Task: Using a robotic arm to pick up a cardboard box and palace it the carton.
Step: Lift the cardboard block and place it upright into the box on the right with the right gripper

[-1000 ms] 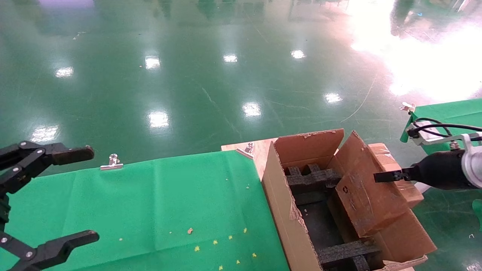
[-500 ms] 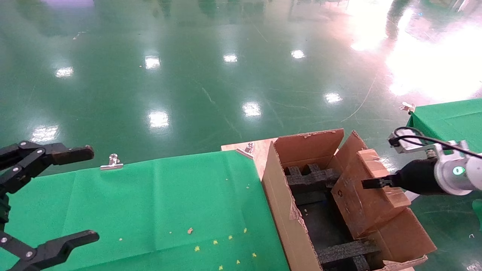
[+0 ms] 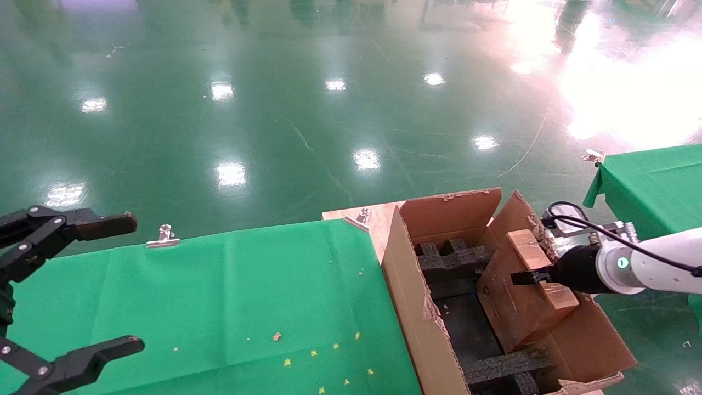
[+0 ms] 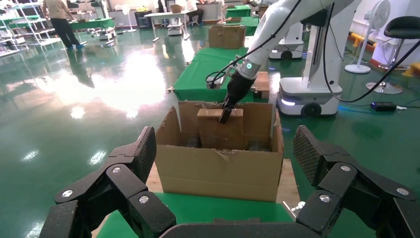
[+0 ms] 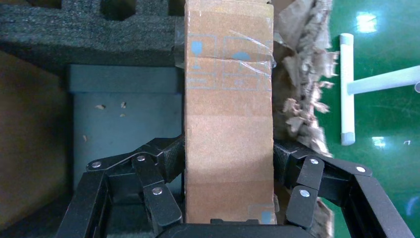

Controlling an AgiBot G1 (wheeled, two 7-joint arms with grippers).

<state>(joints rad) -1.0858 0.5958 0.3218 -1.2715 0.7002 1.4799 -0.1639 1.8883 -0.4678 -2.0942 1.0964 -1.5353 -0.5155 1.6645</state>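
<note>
Our right gripper (image 5: 229, 198) clamps the box (image 3: 521, 293), held tilted inside the carton (image 3: 417, 307) over black foam (image 3: 452, 260). Its blue label marks are unreadable. Our left gripper (image 3: 66, 285) hangs open over the green cloth (image 3: 230, 296).

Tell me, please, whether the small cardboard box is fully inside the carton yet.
Not fully: the cardboard box stands tilted, top above the carton rim, clamped by the right gripper.
</note>
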